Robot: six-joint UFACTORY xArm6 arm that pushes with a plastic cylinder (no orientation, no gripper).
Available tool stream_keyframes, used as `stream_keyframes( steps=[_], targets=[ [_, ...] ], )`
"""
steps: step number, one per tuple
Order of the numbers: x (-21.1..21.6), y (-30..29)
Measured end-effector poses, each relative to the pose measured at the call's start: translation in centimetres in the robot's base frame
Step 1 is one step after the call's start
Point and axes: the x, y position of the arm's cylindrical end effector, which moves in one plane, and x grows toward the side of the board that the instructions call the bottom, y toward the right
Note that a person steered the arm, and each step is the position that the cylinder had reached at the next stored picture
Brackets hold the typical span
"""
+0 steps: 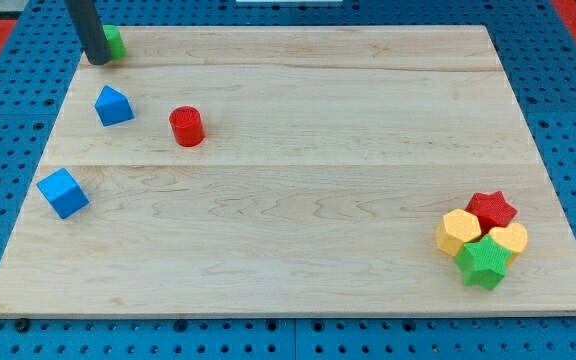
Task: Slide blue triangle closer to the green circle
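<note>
The blue triangle (114, 105) sits near the board's left edge, a little below the top-left corner, flat on the wood and touching nothing. The green circle (114, 42) lies above it at the top-left corner, close to the top edge; only its right part shows, the rest being hidden behind my tip. The two are near but apart, with bare wood between them.

My tip (98, 60) stands at the top-left corner, directly against the green circle's left side as seen, and above the blue triangle, not touching it. The tool is a plain rod with nothing to open or close; it holds nothing.

Judgement: the tip is on the wrong side for the push. To drive the triangle toward the circle it would need to come round below the triangle and press toward the top edge. Moving from its present spot risks nudging the circle.

Other items: a red cylinder (186, 127) just right of the triangle, clear of the likely path; a blue cube (63, 193) lower on the left edge. Near the bottom-right corner, a tight cluster: red star (492, 210), two yellow blocks (459, 232) and a green star (484, 262), all well apart from the work.
</note>
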Motion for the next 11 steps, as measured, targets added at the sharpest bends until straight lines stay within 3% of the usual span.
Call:
stream_keyframes(
  steps=[3, 5, 7, 8, 9, 10, 11],
  targets=[
    [0.0, -0.7],
    [7.2, 5.0],
    [14.5, 5.4],
    [16.8, 9.1],
    [19.1, 8.5],
    [18.3, 2.9],
    [14.2, 1.2]
  ],
)
